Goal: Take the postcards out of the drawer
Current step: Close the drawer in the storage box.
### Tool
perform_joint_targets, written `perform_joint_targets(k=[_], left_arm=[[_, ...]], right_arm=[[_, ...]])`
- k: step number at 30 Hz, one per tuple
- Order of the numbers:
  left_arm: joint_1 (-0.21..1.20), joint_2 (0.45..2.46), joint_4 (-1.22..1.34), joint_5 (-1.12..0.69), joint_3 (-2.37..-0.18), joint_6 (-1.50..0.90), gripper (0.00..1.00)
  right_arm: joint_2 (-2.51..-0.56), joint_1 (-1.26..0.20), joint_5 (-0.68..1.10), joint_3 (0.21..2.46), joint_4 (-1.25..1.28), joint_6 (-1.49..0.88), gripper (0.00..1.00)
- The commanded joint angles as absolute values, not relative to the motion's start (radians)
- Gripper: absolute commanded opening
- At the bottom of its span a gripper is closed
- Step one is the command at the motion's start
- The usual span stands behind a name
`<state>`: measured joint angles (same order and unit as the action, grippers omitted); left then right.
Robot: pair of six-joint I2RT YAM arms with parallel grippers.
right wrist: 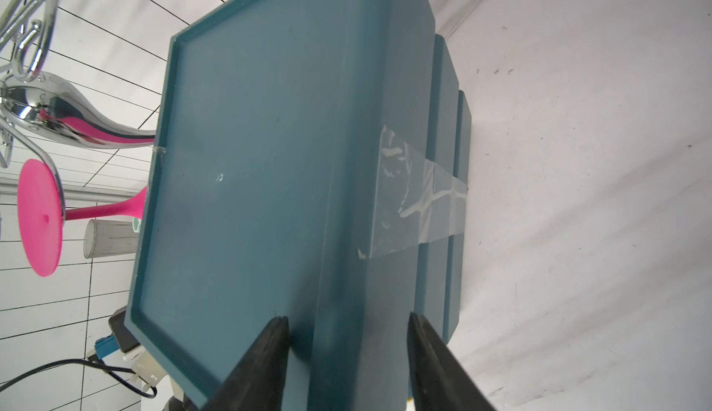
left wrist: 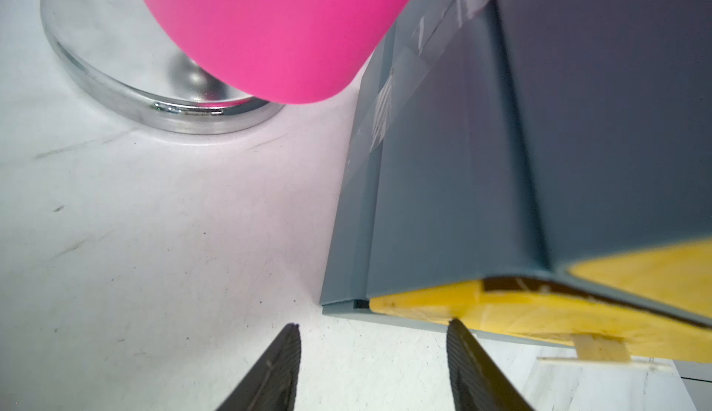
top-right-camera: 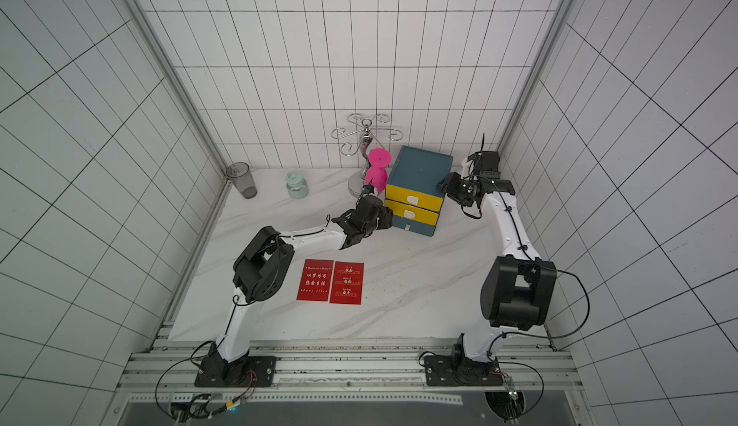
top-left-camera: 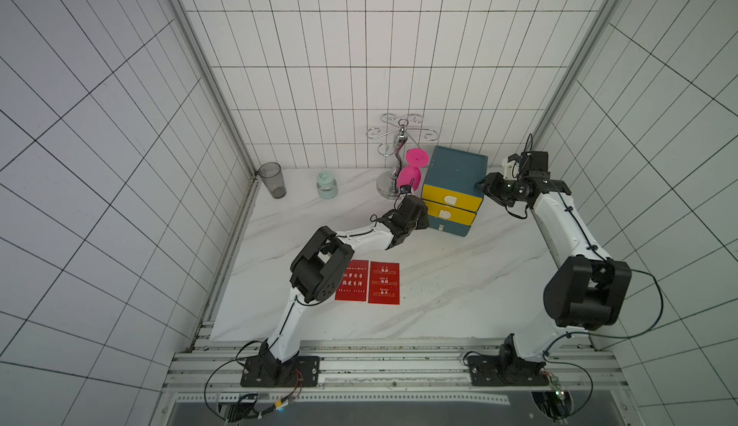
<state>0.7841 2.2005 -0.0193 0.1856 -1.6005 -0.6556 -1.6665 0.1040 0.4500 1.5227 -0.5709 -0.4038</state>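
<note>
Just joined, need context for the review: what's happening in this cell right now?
Two red postcards already lie side by side on the marble table, near the front. The left gripper, jaws open and empty, sits at the lower front corner of the blue drawer cabinet, by a yellow drawer. The right gripper straddles the cabinet's top edge with jaws apart, seemingly bracing it. No third card is visible.

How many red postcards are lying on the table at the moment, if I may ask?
2. One postcard lies flat by the left arm's elbow, the second postcard beside it. More may be hidden inside the drawer unit.
</note>
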Motion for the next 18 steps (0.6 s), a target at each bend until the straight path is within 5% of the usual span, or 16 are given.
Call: perform_joint_targets(k=[1, 18], left_arm=[[0.788, 2.194, 0.035, 0.209, -1.588, -0.628, 0.60], [0.801, 2.044, 0.056, 0.115, -1.438, -0.717, 0.62]], right_arm=[[-1.675, 0.101, 0.472, 1.480, -0.597, -0.409, 0.52], [-1.678, 0.110, 0.486, 1.478, -0.586, -0.408, 0.52]])
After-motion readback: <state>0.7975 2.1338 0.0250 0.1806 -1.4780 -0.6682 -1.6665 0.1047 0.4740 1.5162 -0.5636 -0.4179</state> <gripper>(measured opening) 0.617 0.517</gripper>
